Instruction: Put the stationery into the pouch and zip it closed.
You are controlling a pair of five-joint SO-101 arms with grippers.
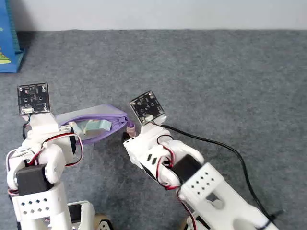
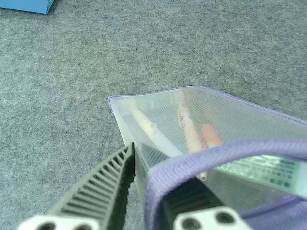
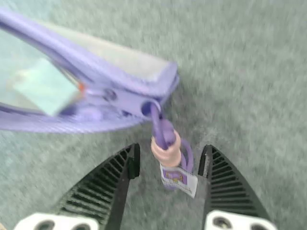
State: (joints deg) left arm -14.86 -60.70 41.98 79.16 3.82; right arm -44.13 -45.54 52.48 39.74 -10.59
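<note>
Where the grey carpeted bench [image 1: 216,72] spreads across the high view, two white jointed arms rise from its near edge, the left arm [image 1: 38,163] and the right arm [image 1: 192,177], the right one angled towards the middle. Between them lies the translucent purple-trimmed mesh pouch [image 1: 103,115], on its side on the bench with its zip mouth gaping open. The left fingers [image 2: 125,160] are pinched onto the pouch [image 2: 230,124] at one end, one ribbed finger outside the wall and the other behind the purple rim, so that the wall sits between them. At the other end the right fingers [image 3: 125,167] are spread wide, one on each side of the zip pull and apart from it, with the pouch [image 3: 110,72] just beyond their tips. A blue cardboard box [image 1: 8,43] stands at the far left edge of the bench, well apart from the arms. A black cable [image 1: 225,148] trails over the bench beside the right arm. Inside the pouch, a pale green flat card [image 1: 96,127] lies just under the open rim, and through the mesh show a white pen [image 2: 153,132], a cream pen [image 2: 189,129] and an orange-tipped pen [image 2: 211,136], side by side. The purple cord zip pull [image 3: 160,122] hangs from the slider at the pouch's corner, carrying a pink bead [image 3: 166,148] and, below that, a small white printed tag [image 3: 178,181].
</note>
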